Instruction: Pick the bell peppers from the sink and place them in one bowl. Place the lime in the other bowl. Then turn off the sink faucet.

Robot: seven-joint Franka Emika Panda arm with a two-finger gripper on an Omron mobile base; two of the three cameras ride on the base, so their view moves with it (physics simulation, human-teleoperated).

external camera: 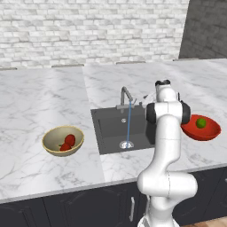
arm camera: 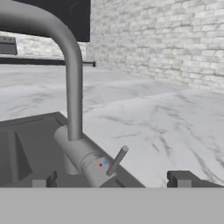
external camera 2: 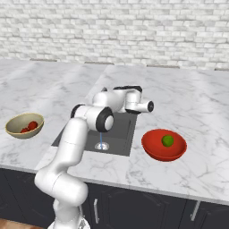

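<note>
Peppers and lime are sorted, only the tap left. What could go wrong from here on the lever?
1. The lever is thin and tilted; the open gripper sits close to the right of it, so a finger may slide off or miss it.
2. The faucet spout rises right beside the hand; a wide swing may knock it.
3. Water still runs into the sink, so a partial push may leave it on.

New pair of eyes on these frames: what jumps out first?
Probably the thin blue stream of water running from the faucet into the dark sink mid-counter. Next, the white arm bent over the sink, its open gripper close to the faucet lever. Then the colours: two bell peppers in the tan bowl left, lime in the red bowl right.
</note>
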